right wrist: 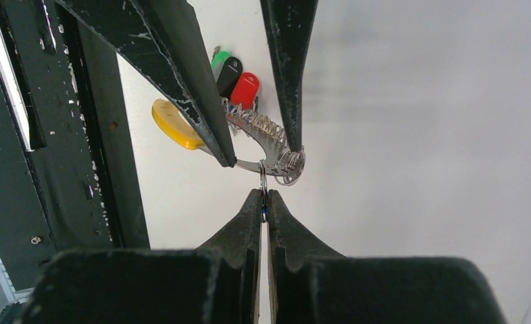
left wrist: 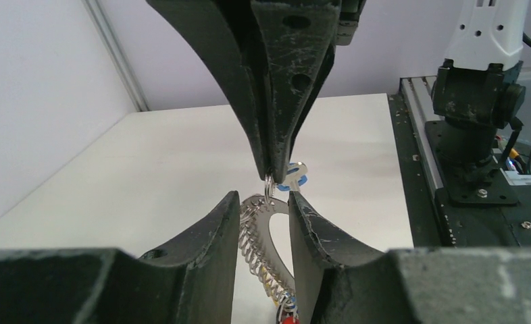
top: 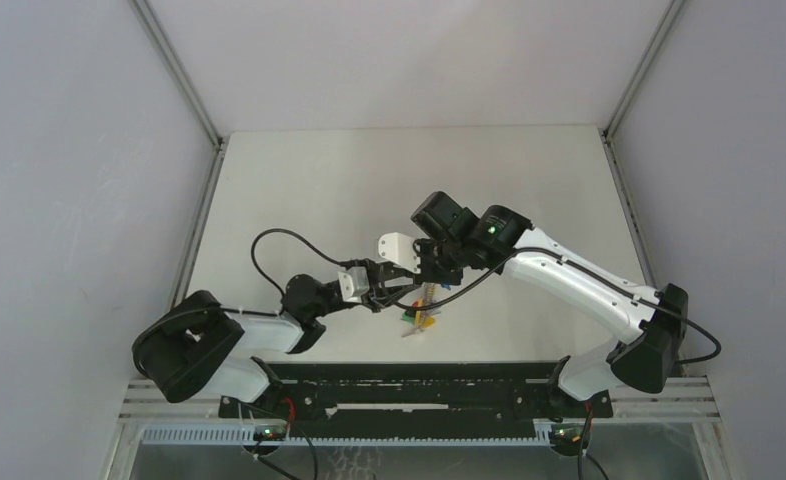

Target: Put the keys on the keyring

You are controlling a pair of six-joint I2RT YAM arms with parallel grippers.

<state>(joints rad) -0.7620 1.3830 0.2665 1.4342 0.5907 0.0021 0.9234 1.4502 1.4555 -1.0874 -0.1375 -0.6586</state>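
Note:
The keyring, a flat grey metal loop with a coiled spring edge, hangs above the table between the fingers of my left gripper, which is partly open around its top. Green, black, red and yellow keys dangle from its lower end. My right gripper is shut on a blue key by its small split ring, which touches the top of the keyring. In the top view the left gripper and right gripper meet over the table's near middle.
The white table is enclosed by pale walls with metal corner posts. A black rail runs along the near edge under the arms. The right arm's base stands at the table's right side.

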